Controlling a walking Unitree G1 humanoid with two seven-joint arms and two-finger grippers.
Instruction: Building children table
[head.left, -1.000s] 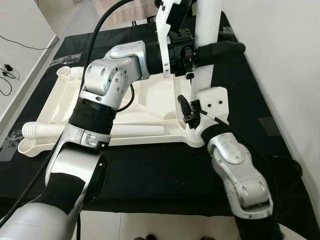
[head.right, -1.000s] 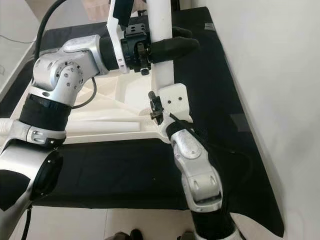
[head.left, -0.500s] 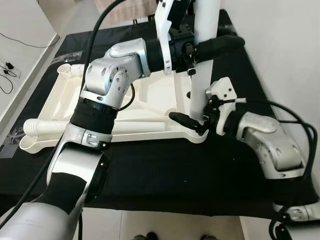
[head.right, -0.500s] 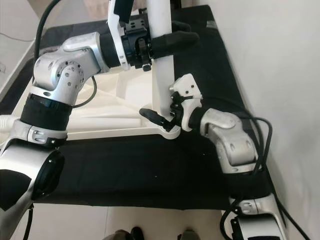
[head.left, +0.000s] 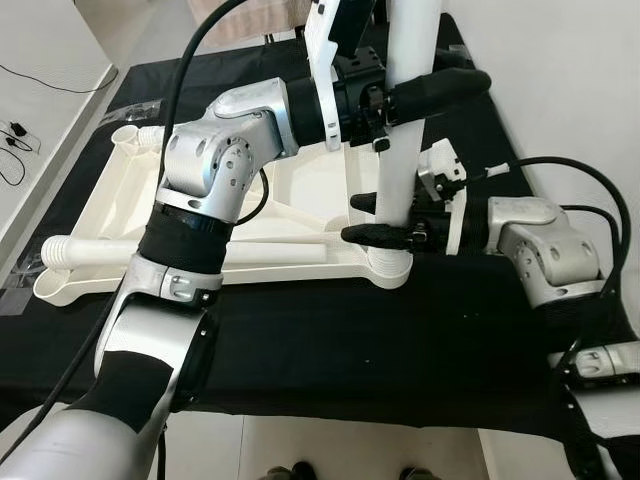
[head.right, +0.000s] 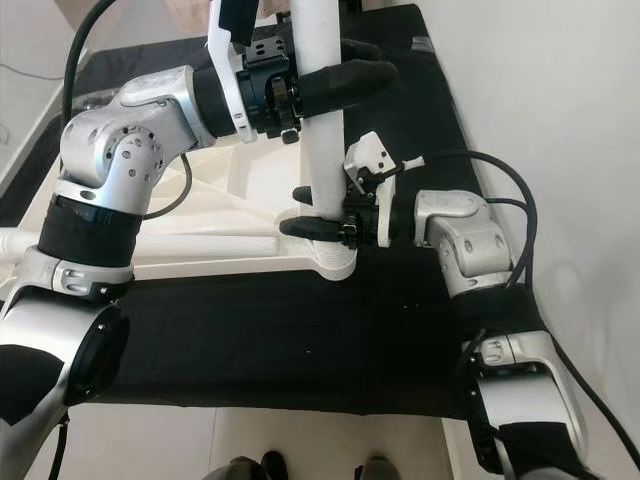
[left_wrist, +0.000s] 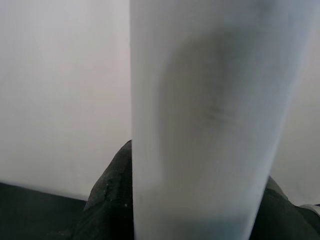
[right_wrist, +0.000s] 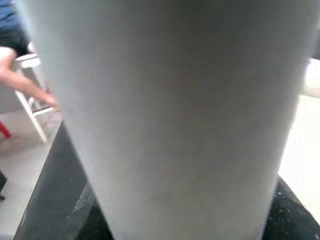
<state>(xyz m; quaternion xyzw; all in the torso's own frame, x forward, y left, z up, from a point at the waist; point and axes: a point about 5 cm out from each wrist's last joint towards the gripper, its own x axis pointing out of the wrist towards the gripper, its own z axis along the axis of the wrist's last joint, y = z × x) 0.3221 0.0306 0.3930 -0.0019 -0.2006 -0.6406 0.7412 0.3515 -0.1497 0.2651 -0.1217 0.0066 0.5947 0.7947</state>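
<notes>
Gripping the white leg (head.left: 405, 120) up high, the left tool (head.left: 425, 95) has its black fingers closed round it. Lower down, the right tool (head.left: 375, 218) grips the same leg just above the corner socket (head.left: 388, 268). The leg stands upright in the upside-down white tabletop (head.left: 130, 215), on a black mat (head.left: 330, 340). Its socket fit looks snug, maybe.

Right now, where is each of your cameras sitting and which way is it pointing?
Left eye view: on the head, looking down at the upright table leg in the upturned tabletop; both arms show, left gripper high, right gripper low.
Right eye view: same scene, shifted sideways.
Left wrist view: looks along its fingers at the leg.
Right wrist view: close on the leg; a person's hand behind.
All four share the leg.
</notes>
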